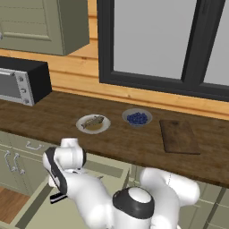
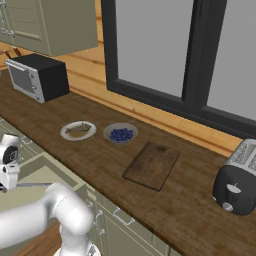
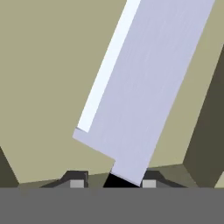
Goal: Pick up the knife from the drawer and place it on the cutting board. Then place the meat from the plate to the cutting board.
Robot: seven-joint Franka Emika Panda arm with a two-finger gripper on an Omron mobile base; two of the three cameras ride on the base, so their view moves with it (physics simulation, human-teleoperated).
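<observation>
Step in hand, as I read it: the first one, getting the knife out of the drawer. Meat transfer not started.

Layout, big to small:
- Counter (image 1: 116,138) runs across both base views.
- Drawer (image 1: 40,203) stands pulled out below the counter edge, at the robot's lower left; the arm reaches down into it.
- Cutting board (image 2: 151,165) lies bare on the counter, right of the bowl of berries (image 2: 120,134), well apart from the drawer.
- Plate (image 2: 78,130) sits left of the bowl, with the meat (image 2: 79,129) on it, untouched.
- Knife (image 3: 144,83): in the hand view the blade is a broad pale slab running up and away over the drawer floor, its dark handle end down between the fingertips. In the right base view a thin grey sliver pokes out beside the hand.

Gripper (image 3: 113,183): jaws narrow, one fingertip either side of the knife's handle end. Looks like they are pinching it, but I cannot tell whether the pads actually touch.

Next move, my judgement: confirm a firm pinch, lift straight up clear of the drawer walls and counter lip, then swing right across plate and bowl to the board. A slim handle could twist in a weak grip.
</observation>
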